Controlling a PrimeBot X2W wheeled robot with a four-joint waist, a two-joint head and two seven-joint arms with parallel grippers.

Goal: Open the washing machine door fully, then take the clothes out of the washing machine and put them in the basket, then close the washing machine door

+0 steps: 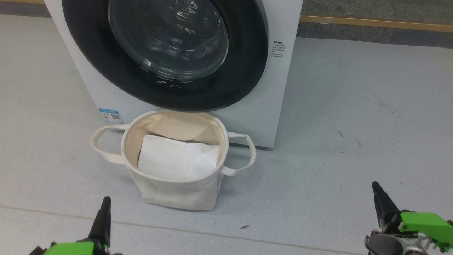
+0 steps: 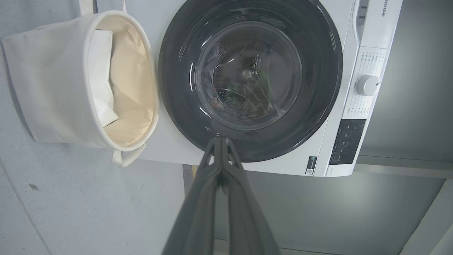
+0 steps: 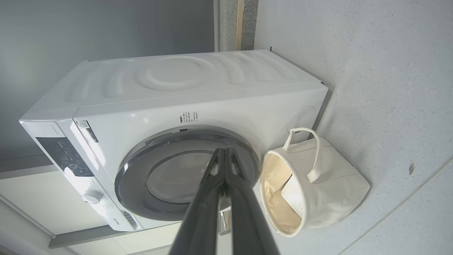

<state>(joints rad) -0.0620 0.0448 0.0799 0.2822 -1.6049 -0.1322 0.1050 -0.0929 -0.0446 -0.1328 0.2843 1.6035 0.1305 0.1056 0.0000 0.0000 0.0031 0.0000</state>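
1. A pale grey speckled floor [image 1: 354, 106] runs back to a dark wall base edged with a tan strip [image 1: 371, 23].
2. The white machine [image 1: 279, 88] stands on this floor with its front toward the robot. A blue sticker [image 1: 110, 115] sits at its lower corner on the robot's left.
3. The left wrist view shows its round knob [image 2: 367, 85] and dark panel [image 2: 348, 141] beside the door.
4. The door [image 1: 247, 71] is closed. Its glossy black ring lies flat against the machine's front and the glass porthole bulges outward.
5. Reflections blur the drum behind the glass. The pale creased shapes there are probably the clothes [image 1: 207, 47], inside the machine.
6. The basket [image 1: 177, 191] stands upright on the floor just in front of the machine, under the door, with a loop handle out to each side. Whether it touches the machine cannot be told.
7. A white folded sheet [image 1: 177, 159] lies inside the basket against its tan lining.
8. The left gripper [image 1: 105, 203] is at the lower left of the head view. Its fingers are pressed together on nothing, and it is well apart from the basket.
9. The right gripper [image 1: 376, 187] is at the lower right, also clenched and empty, above bare floor.
10. Each wrist view shows its own dark fingers meeting at the tip, aimed toward the door.
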